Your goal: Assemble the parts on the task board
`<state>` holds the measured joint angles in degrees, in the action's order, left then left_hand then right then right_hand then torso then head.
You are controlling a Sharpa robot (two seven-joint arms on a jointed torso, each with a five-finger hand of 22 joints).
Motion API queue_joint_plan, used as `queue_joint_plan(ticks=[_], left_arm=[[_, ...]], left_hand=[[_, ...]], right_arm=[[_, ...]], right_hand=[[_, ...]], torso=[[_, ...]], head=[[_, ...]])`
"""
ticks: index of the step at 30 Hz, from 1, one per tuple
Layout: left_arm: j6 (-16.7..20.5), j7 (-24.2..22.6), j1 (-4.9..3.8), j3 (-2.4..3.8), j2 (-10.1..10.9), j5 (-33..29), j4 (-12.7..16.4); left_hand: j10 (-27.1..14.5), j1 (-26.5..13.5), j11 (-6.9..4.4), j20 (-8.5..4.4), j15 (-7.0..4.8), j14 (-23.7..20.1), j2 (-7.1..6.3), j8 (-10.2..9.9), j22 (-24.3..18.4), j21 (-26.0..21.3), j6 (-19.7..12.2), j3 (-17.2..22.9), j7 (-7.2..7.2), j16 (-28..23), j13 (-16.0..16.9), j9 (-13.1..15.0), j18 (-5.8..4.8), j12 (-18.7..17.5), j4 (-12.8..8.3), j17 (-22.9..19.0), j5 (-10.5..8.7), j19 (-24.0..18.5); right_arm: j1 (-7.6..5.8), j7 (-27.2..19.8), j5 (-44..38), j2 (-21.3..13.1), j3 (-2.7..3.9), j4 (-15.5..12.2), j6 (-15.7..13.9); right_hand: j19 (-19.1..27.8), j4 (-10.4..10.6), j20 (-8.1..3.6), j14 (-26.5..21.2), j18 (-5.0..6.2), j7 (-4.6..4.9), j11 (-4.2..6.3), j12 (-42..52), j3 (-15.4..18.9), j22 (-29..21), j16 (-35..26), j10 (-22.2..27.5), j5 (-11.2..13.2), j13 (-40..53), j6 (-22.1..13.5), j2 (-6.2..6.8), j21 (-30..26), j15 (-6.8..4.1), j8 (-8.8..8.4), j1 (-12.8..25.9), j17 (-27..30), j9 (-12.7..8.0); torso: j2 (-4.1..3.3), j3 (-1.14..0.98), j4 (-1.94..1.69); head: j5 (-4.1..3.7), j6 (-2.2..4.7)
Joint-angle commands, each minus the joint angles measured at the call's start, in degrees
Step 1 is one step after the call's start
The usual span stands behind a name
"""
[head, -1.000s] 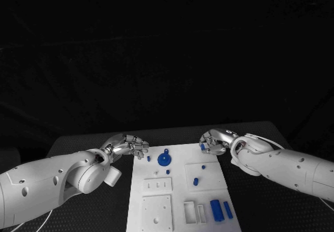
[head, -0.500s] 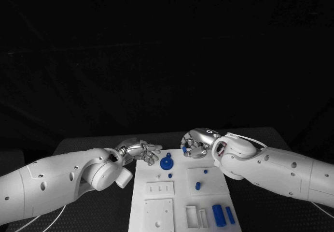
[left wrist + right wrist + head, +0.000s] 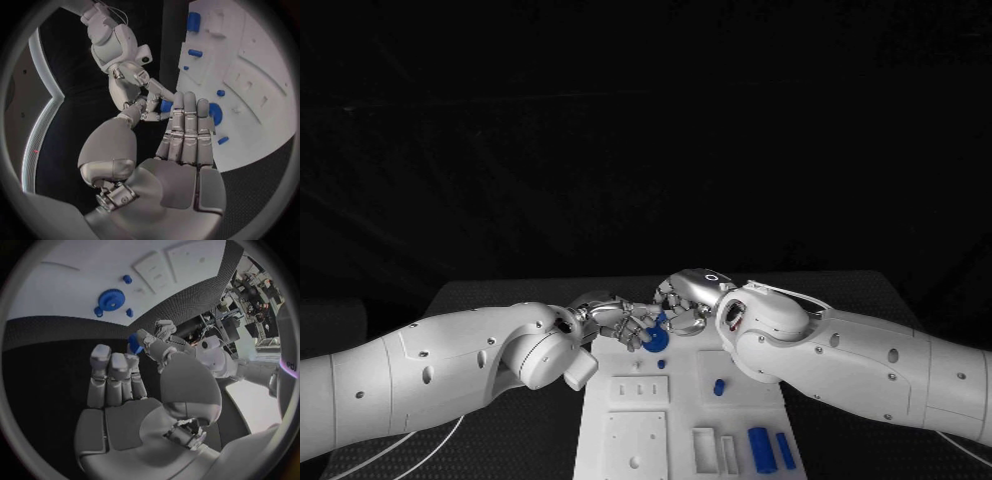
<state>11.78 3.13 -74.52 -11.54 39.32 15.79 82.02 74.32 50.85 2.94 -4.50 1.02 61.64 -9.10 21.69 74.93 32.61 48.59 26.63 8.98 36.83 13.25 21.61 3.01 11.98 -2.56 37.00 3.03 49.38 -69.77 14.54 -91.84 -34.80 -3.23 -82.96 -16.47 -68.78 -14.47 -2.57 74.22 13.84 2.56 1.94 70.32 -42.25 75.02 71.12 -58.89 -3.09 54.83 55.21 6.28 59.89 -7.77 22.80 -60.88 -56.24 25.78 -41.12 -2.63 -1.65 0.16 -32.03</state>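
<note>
We judge a handover under way: above the board's far end, by the gear, our right hand pinches one blue part with the left hand close by, so next the left hand must grip it.

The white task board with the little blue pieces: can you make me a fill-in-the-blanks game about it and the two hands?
The flat task board on the black table is coloured ___.
The round blue toothed piece lying on the board is a ___.
The small piece between the fingertips of the silver right hand, close to the silver left hand, is coloured ___.
Missing words: white, gear, blue.
</note>
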Motion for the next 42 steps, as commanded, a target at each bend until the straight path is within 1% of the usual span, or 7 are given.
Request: queue_joint_plan(ticks=[1, 5, 13, 22, 37, 40, 42], left_arm=[[0.64, 1.84, -0.13, 0.06, -0.24, 1.36, 0.18], [0.83, 1.94, -0.13, 0.06, -0.22, 1.4, 0.11], [1.17, 1.74, -0.13, 0.06, -0.15, 1.34, -0.16], [1.16, 1.67, -0.13, 0.06, -0.15, 0.34, -0.09], [0.74, 1.34, -0.13, 0.07, -0.13, -0.06, 0.4], [1.05, 1.12, -0.14, 0.07, -0.05, -0.41, 0.35], [1.05, 1.01, -0.15, 0.07, -0.03, -0.44, 0.36]], left_hand=[[0.24, -0.15, 0.13, -0.47, -0.34, -0.18, 0.16, -0.16, 1.2, 0.33, -0.28, 0.14, -0.01, 0.42, 0.11, -0.04, 0.57, 0.21, 0.4, 0.08, -0.22, -0.07], [0.23, -0.06, 0.12, -0.47, -0.34, -0.21, 0.28, -0.15, 1.21, 0.37, -0.23, 0.19, -0.02, 0.44, 0.15, -0.03, 0.57, 0.21, 0.44, 0.1, -0.21, -0.09], [0.0, 0.46, 0.2, -0.41, -0.28, -0.43, 1.2, -0.24, 1.22, 0.53, -0.19, 0.19, 0.02, 0.51, 0.3, -0.05, 0.52, 0.08, 0.36, 0.23, -0.2, -0.29], [-0.14, 0.76, 0.23, -0.39, -0.25, -0.56, 2.05, -0.32, 1.22, 0.67, -0.13, 0.0, 0.03, 0.59, 0.47, -0.07, 0.5, 0.0, 0.26, 0.34, -0.18, -0.49], [-0.27, 2.36, 0.14, -0.34, -0.21, -0.76, 3.34, 0.12, 1.19, 1.04, 1.19, -0.54, -0.34, 0.73, 0.94, 0.12, 0.48, -0.07, -1.24, 0.53, -0.16, -0.82], [-0.23, 2.72, 0.1, -0.34, -0.22, -0.74, 4.01, 0.11, 1.17, 1.13, 1.32, -0.56, -0.39, 0.79, 1.07, 0.11, 0.48, -0.06, -1.59, 0.57, -0.15, -0.84], [-0.21, 2.93, 0.09, -0.33, -0.23, -0.72, 4.86, 0.08, 1.15, 1.2, 1.41, -0.54, -0.41, 0.83, 1.18, 0.09, 0.45, -0.05, -1.78, 0.6, -0.15, -0.86]], right_arm=[[0.02, 1.47, -1.72, 0.25, 0.0, -0.34, 0.68], [0.03, 1.43, -1.72, 0.4, 0.0, -0.64, 0.81], [0.03, 1.44, -1.72, 0.25, -0.01, -1.42, 1.41], [0.09, 1.47, -1.64, 0.51, -0.03, -1.71, 1.82], [0.42, 1.31, -1.47, 1.8, -0.06, -1.44, 2.23], [0.48, 1.3, -1.41, 1.88, -0.08, -1.51, 2.55], [0.49, 1.24, -1.26, 1.91, -0.11, -1.51, 2.74]], right_hand=[[-0.47, 0.09, -0.06, 0.31, 1.16, 1.67, 0.05, -0.37, -0.44, 0.42, -0.37, -0.47, 0.29, -0.06, 5.63, -0.06, 0.14, -0.17, 0.96, 0.48, -0.03, 2.21], [-0.48, 0.08, -0.06, 0.31, 1.16, 1.67, 0.05, -0.38, -0.46, 0.42, -0.37, -0.48, 0.3, -0.06, 5.63, -0.05, 0.14, -0.18, 0.96, 0.48, -0.03, 2.22], [-0.51, 0.07, -0.06, 0.33, 1.16, 1.67, 0.05, -0.39, -0.55, 0.41, -0.38, -0.51, 0.29, -0.07, 5.64, -0.01, 0.14, -0.18, 0.96, 0.5, -0.03, 2.24], [-0.54, 0.06, -0.05, 0.34, 1.16, 1.68, 0.05, -0.41, -0.63, 0.4, -0.39, -0.54, 0.3, -0.07, 5.65, 0.03, 0.13, -0.17, 0.95, 0.53, -0.02, 2.26], [-0.58, 0.06, -0.05, 0.36, 1.16, 1.68, 0.04, -0.43, -0.74, 0.39, -0.4, -0.57, 0.3, -0.08, 5.65, 0.05, 0.12, -0.17, 0.93, 0.58, -0.02, 2.28], [-0.58, 0.06, -0.04, 0.36, 1.16, 1.69, 0.04, -0.44, -0.76, 0.38, -0.4, -0.57, 0.3, -0.09, 5.65, 0.05, 0.12, -0.17, 0.93, 0.59, -0.02, 2.28], [-0.59, 0.06, -0.04, 0.36, 1.16, 1.69, 0.04, -0.44, -0.77, 0.38, -0.41, -0.57, 0.3, -0.09, 5.65, 0.05, 0.12, -0.17, 0.93, 0.59, -0.02, 2.29]], torso=[[-0.02, -0.02, 0.03], [-0.01, -0.04, 0.05], [0.04, -0.06, 0.1], [0.01, -0.02, 0.09], [-0.04, 0.07, 0.04], [-0.01, 0.04, 0.08], [0.0, 0.05, 0.09]], head=[[0.41, -0.1], [0.44, -0.18], [0.48, -0.21], [0.4, -0.33], [0.24, -0.51], [0.27, -0.5], [0.27, -0.51]])
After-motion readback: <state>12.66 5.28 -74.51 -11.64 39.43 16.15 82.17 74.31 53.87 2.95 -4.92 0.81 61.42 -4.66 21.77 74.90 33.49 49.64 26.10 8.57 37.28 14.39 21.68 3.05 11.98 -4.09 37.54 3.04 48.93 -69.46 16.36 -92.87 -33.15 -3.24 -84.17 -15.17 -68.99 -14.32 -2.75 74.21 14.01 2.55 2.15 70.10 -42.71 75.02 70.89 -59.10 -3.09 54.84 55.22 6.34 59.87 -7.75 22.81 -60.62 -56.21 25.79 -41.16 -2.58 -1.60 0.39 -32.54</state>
